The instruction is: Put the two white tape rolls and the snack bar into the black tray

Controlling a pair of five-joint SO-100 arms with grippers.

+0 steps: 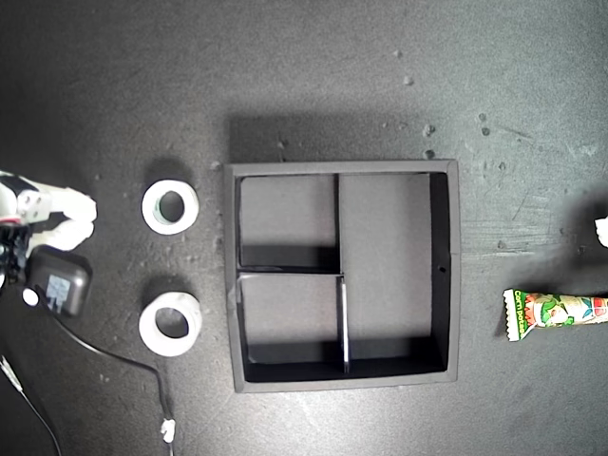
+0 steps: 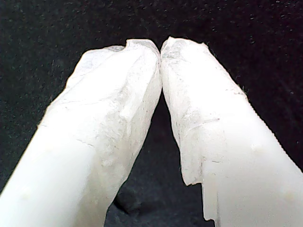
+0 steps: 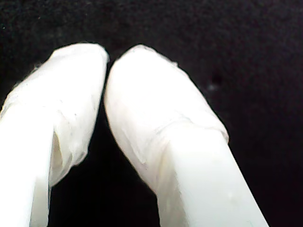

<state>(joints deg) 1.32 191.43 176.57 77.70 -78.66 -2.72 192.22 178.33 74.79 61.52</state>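
- White tape rolls, two alike: one (image 1: 170, 206) and the other (image 1: 171, 324) lie flat just beside the black tray (image 1: 454, 275), off its wall on the exterior view's left; probably light and stiff, best pinched across the ring wall through the hole
- Snack bar (image 1: 556, 312) lies at the exterior view's right edge, well apart from the tray; likely crinkly and slippery, so grip mid-length
- All three tray compartments look bare, with raised walls to clear
- My first gripper (image 2: 160, 49) has its tips pressed together on nothing; my second gripper (image 3: 106, 71) likewise
- Cable and black adapter (image 1: 59, 279) crowd the rolls; elsewhere there is open mat
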